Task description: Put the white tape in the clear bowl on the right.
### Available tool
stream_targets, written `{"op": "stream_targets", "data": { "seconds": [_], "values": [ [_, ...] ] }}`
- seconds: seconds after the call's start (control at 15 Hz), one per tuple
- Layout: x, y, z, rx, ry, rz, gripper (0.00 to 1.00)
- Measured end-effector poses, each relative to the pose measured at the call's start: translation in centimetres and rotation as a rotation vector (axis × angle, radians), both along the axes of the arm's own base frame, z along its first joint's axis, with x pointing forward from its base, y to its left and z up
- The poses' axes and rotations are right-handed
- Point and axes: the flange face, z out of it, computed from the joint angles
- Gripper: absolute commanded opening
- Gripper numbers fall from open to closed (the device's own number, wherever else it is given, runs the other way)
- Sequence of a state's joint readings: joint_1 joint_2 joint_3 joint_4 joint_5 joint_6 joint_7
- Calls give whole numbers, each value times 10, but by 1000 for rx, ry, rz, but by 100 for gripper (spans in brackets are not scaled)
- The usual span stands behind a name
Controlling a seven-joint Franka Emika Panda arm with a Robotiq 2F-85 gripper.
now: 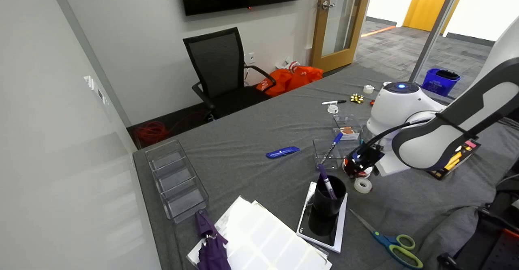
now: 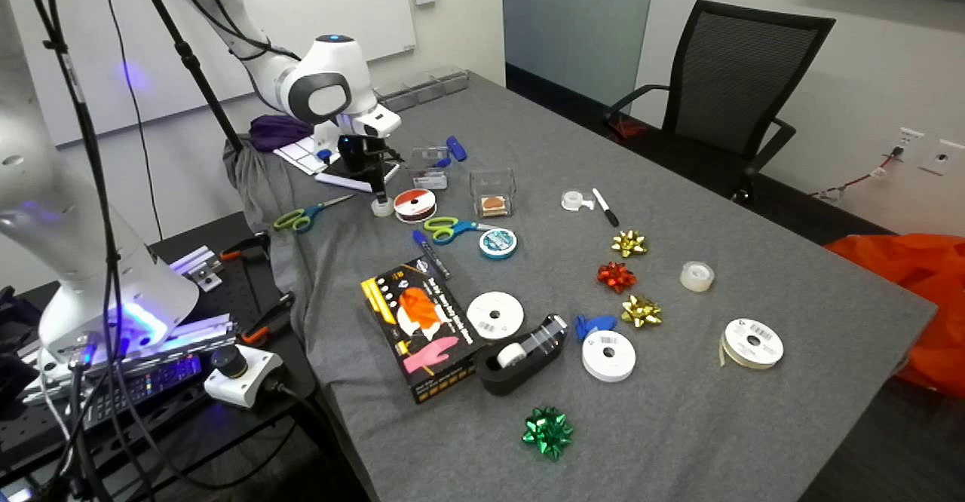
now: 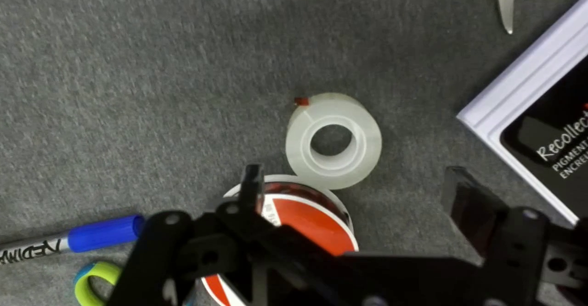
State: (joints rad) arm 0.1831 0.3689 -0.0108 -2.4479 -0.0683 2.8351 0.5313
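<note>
The white tape roll (image 3: 367, 140) lies flat on the grey cloth in the wrist view. It also shows in both exterior views (image 1: 363, 185) (image 2: 382, 207). My gripper (image 3: 353, 172) is open and empty, pointing down. In the wrist view the tape appears between and a little beyond the fingertips. The gripper (image 2: 375, 178) hangs just above the tape in an exterior view. Two clear containers stand beside each other. One clear container (image 2: 507, 183) (image 1: 342, 118) holds a brown-and-white item. The other clear container (image 2: 416, 157) (image 1: 320, 144) has a blue-capped pen (image 1: 332, 146) at it.
A red ribbon spool (image 3: 308, 223) sits against the tape, partly under a finger in the wrist view. A black pen cup (image 1: 324, 205) stands on a white-edged box (image 3: 496, 108). Scissors (image 1: 391, 241) lie nearby. Another tape roll (image 2: 697, 277) lies farther off.
</note>
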Motion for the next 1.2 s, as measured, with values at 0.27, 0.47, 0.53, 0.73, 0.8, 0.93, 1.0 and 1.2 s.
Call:
{"op": "stream_targets", "data": {
  "seconds": [0.27,0.47,0.53,0.73,0.8,0.93,1.0,1.2],
  "values": [
    [-1,1,-15,-10,16,2,100],
    [-4,4,-21,-9,28,-1,100],
    [-5,6,-23,-9,31,-1,100],
    [-7,7,-27,-14,37,4,100],
    [-7,7,-28,-17,38,4,100],
    [-7,6,-30,-22,36,5,100],
    [-7,6,-31,-25,35,5,100],
    [-7,4,-35,-33,32,6,100]
  ]
}}
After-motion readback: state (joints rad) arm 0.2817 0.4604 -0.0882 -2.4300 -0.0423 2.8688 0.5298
